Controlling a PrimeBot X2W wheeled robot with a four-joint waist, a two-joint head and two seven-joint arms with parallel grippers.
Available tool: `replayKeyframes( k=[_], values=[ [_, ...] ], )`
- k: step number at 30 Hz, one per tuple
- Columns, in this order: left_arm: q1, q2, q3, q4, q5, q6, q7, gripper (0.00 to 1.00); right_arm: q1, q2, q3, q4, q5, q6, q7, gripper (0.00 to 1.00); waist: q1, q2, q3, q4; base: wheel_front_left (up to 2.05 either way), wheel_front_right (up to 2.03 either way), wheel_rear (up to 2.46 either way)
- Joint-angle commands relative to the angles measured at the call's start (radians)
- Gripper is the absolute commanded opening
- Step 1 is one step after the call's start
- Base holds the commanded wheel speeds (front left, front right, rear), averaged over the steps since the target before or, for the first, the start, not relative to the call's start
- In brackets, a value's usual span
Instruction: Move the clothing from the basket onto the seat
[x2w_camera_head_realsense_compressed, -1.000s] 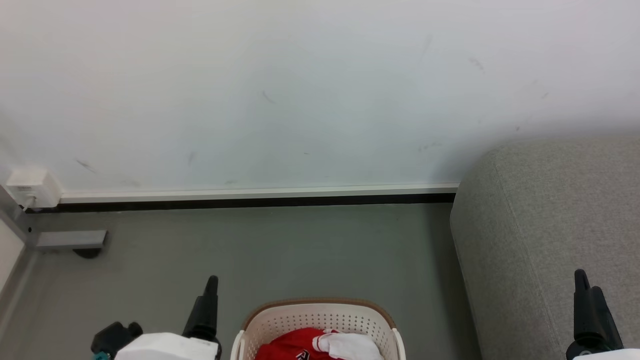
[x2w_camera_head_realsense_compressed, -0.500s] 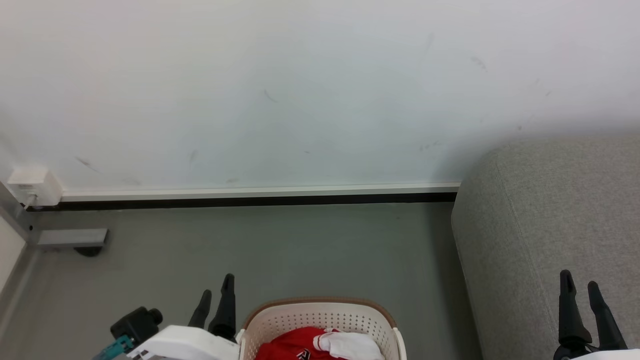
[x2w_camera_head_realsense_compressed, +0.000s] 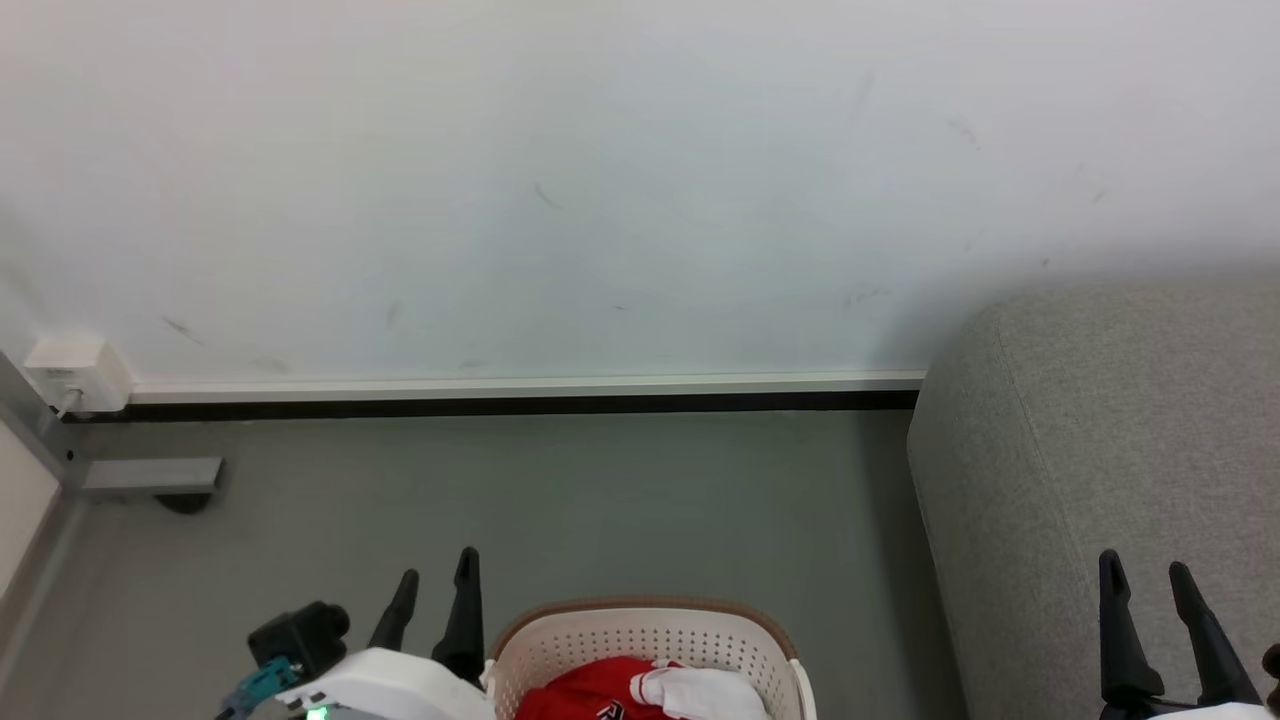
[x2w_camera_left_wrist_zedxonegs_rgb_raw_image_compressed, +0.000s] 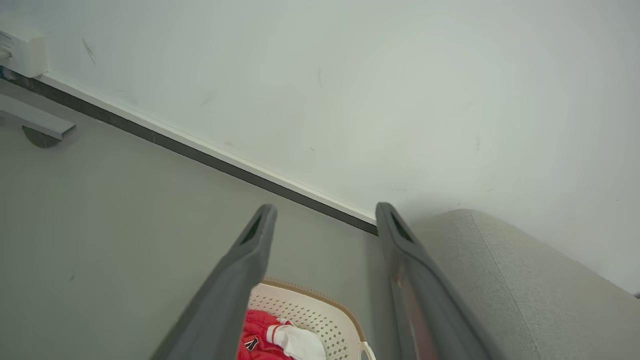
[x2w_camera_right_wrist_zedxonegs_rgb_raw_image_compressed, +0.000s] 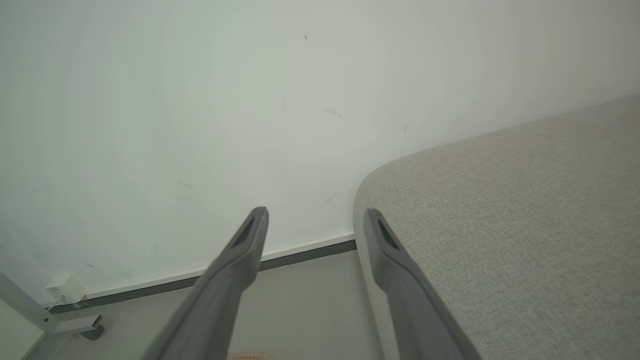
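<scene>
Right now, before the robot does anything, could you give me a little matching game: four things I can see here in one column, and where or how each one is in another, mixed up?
Things:
1. red jersey
2. basket
3. sofa
4. left gripper

Descriptions:
A. light grey, on the robot's right
B. open and empty, just left of the basket
C. cream-white with a brown rim, standing on the floor
D. bunched up inside the basket

Pairs: 1-D, 2-C, 3-A, 4-B
</scene>
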Motion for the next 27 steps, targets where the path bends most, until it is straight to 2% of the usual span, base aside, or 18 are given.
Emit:
replayKeyframes(
  k=[1,12,27],
  values=[
    [-0.021,0.007,-0.002,-0.005,0.052,0.003,-0.012,1.0,-0.01,-0.009,0.005,0.003,-0.04,-0.001,-0.012,1.0,0.0,0.0,-0.001,0.002,0.0,0.0,0.0],
    [-0.004,0.009,0.014,0.009,0.211,0.004,-0.036,1.0,-0.01,-0.012,0.012,0.039,-0.148,-0.002,-0.038,1.0,0.0,0.0,-0.006,0.008,0.0,0.0,0.0],
    [0.012,0.009,0.039,0.029,0.356,0.003,-0.067,1.0,0.01,-0.027,0.049,0.06,-0.203,-0.002,-0.067,1.0,0.0,0.0,-0.005,0.013,0.0,0.0,0.0]
  ],
)
